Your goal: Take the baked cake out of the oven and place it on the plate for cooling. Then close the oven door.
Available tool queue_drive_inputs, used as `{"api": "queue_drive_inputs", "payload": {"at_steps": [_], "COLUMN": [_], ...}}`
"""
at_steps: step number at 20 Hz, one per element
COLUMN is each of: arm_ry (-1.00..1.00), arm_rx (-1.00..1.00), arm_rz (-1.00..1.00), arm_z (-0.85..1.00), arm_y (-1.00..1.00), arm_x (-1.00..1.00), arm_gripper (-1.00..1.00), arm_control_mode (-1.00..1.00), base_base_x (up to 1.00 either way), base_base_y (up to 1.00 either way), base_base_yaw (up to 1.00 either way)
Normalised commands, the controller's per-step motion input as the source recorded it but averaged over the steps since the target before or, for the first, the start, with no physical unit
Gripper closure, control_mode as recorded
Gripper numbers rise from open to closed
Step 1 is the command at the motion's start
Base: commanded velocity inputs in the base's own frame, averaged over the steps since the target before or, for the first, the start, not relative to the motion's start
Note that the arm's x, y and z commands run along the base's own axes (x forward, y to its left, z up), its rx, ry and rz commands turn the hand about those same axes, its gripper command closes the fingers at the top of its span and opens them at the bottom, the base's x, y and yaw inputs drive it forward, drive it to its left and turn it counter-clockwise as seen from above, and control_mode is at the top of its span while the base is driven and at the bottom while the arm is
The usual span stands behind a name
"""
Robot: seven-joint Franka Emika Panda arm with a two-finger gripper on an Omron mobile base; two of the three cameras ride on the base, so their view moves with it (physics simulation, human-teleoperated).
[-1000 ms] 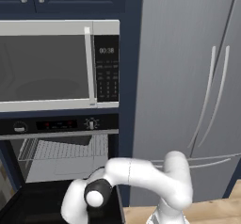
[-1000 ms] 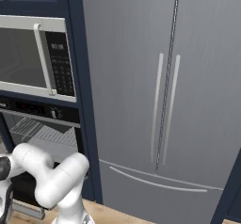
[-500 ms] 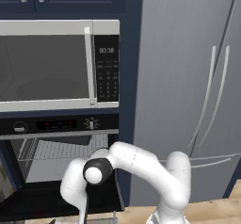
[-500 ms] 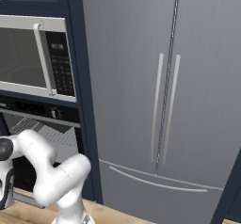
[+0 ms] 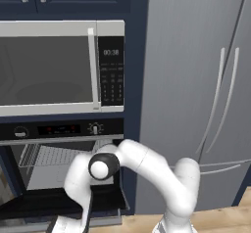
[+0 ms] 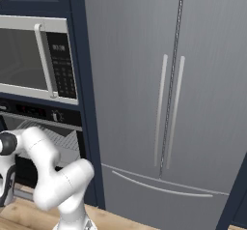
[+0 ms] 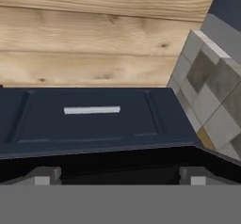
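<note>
While the white arm (image 5: 142, 166) folds down before the black built-in oven (image 5: 61, 166), we see its wrist pointing at the floor | gripper (image 7: 120, 175) fingers spread wide, holding nothing | black oven door (image 5: 63, 198) hangs open below the cavity | cake undiscernible; gripper cut off in base views

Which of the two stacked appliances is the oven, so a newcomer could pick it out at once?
Start at the tall grey refrigerator; left of it, a navy cabinet column holds two appliances. The oven is the lower one, under the microwave. It has a black control strip with round knobs, a wire rack inside and its door dropped open, unlike the silver-framed microwave with its vertical handle.
</note>
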Motion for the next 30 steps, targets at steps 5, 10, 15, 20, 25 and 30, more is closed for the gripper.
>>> {"api": "queue_drive_inputs", "payload": {"at_steps": [5,10,15,20,25,30], "arm_ry": [-0.02,-0.01,0.13,0.31,0.27,0.11], "arm_rx": [-0.01,0.0,-0.04,-0.03,-0.02,-0.06], "arm_rz": [-0.02,0.0,0.0,0.0,0.0,0.0], "arm_z": [0.48,0.52,0.53,0.48,0.42,0.37], "arm_y": [-0.05,-0.03,0.0,0.0,0.0,-0.01], "arm_x": [0.69,0.75,0.7,0.68,0.69,0.71], "arm_gripper": [-1.0,-1.0,-1.0,-1.0,-1.0,-1.0], "arm_control_mode": [-1.0,-1.0,-1.0,-1.0,-1.0,-1.0], "base_base_x": [0.0,0.0,0.0,0.0,0.0,0.0], "base_base_y": [0.0,0.0,0.0,0.0,0.0,0.0], "base_base_yaw": [0.0,0.0,0.0,0.0,0.0,0.0]}}
